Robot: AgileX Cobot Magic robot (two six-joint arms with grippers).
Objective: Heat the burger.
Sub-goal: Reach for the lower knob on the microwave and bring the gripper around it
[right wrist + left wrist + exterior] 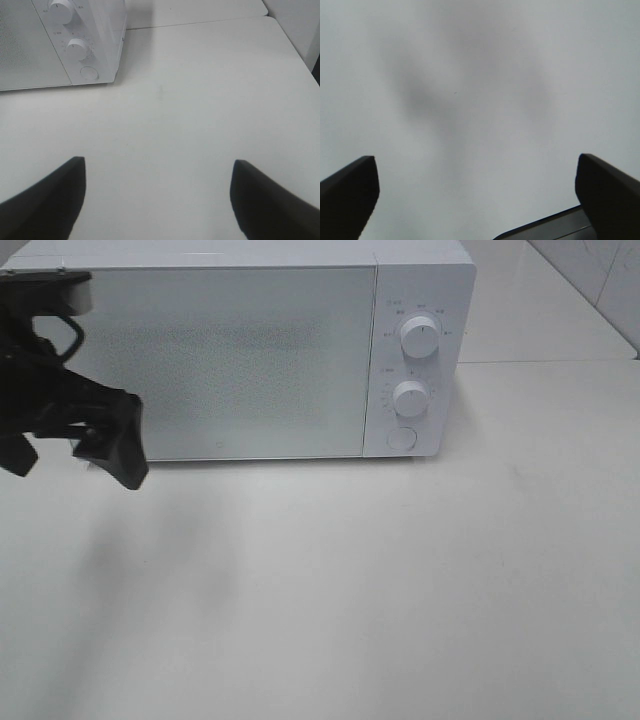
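Observation:
The burger is not in any view. A white microwave [230, 350] stands at the back of the table with its door shut; it also shows in the right wrist view [60, 45]. My left gripper [70, 455] hangs in front of the microwave's left end, above the table. The left wrist view shows the left gripper [475, 170] open and empty, with bare table and the edge of something dark under it. My right gripper [157, 172] is open and empty over the table, to the front right of the microwave. It is out of the high view.
The microwave has two round knobs [419, 337] [410, 398] and a round button [401, 438] on its right panel. The white table [380, 590] spreads in front. A second table top [200, 12] adjoins behind it, right of the microwave.

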